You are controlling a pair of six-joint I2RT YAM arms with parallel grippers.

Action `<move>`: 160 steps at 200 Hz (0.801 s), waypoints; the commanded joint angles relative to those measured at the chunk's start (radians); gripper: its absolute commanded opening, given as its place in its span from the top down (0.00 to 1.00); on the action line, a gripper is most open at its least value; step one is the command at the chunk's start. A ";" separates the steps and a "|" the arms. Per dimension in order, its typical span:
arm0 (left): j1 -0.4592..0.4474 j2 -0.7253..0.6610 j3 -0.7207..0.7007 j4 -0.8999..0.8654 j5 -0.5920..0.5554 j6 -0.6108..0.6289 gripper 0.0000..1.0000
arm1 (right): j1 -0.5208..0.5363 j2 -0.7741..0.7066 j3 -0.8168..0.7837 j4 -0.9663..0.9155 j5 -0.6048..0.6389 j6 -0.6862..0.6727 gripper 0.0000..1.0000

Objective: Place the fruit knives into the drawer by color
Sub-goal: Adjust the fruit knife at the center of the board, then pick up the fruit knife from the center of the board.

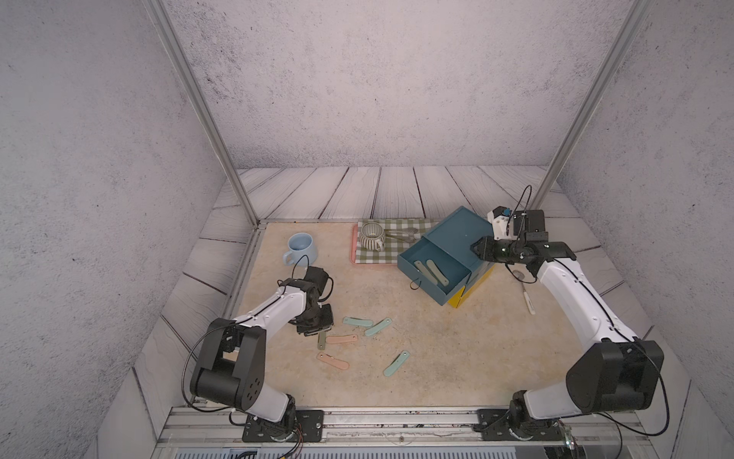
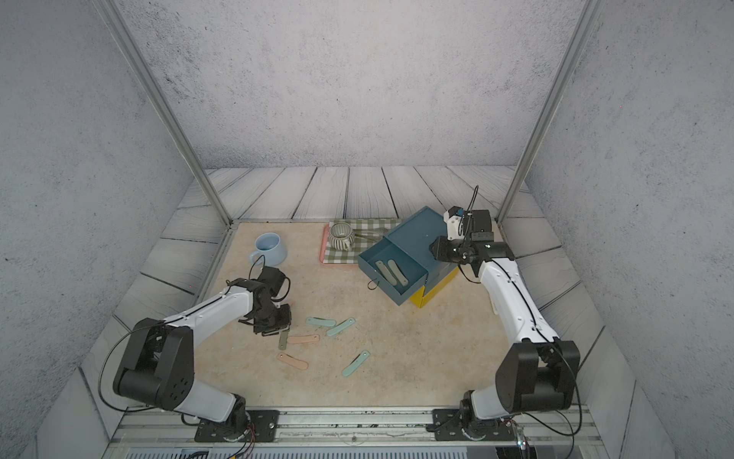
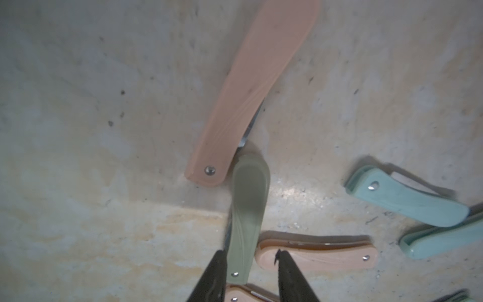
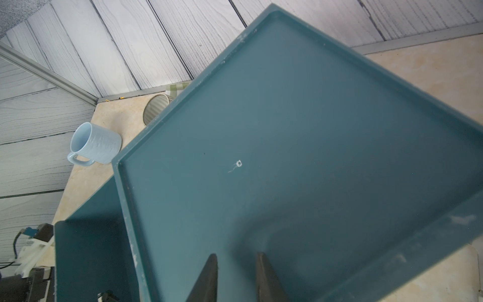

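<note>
My left gripper [image 1: 317,332] [image 3: 251,255] hangs low over the table, open. An olive fruit knife [image 1: 321,340] [image 3: 248,209] lies between its fingers, against one finger and clear of the other. Pink knives [image 1: 342,339] [image 1: 333,361] and teal knives [image 1: 357,322] [image 1: 378,326] [image 1: 396,363] are scattered beside it. The drawer chest [image 1: 464,234] stands at the right with its top drawer [image 1: 421,288] pulled out. Two olive knives [image 1: 425,270] [image 1: 437,272] lie inside. My right gripper [image 1: 474,248] [image 4: 236,255] rests over the chest's teal top [image 4: 287,157], open and holding nothing.
A light blue mug [image 1: 302,248] stands at the back left. Behind the drawer lies a pink tray [image 1: 352,246] with a green checked cloth, a striped cup [image 1: 371,236] and metal cutlery [image 1: 401,234]. A spoon with a white handle [image 1: 528,300] lies under the right arm.
</note>
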 commanded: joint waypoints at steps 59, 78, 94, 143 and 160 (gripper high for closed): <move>0.001 0.106 -0.016 0.073 -0.029 0.003 0.64 | 0.000 0.061 -0.068 -0.213 0.036 0.003 0.72; 0.001 0.119 -0.015 0.081 -0.032 0.000 0.64 | 0.000 0.064 -0.068 -0.213 0.035 0.003 0.72; 0.002 0.132 -0.010 0.086 -0.036 0.001 0.66 | 0.001 0.066 -0.067 -0.213 0.037 0.002 0.72; 0.001 0.178 0.004 0.095 -0.031 0.002 0.83 | 0.000 0.067 -0.068 -0.214 0.038 0.000 0.72; 0.001 0.180 0.006 0.088 -0.033 0.000 0.87 | -0.001 0.068 -0.066 -0.213 0.039 0.002 0.72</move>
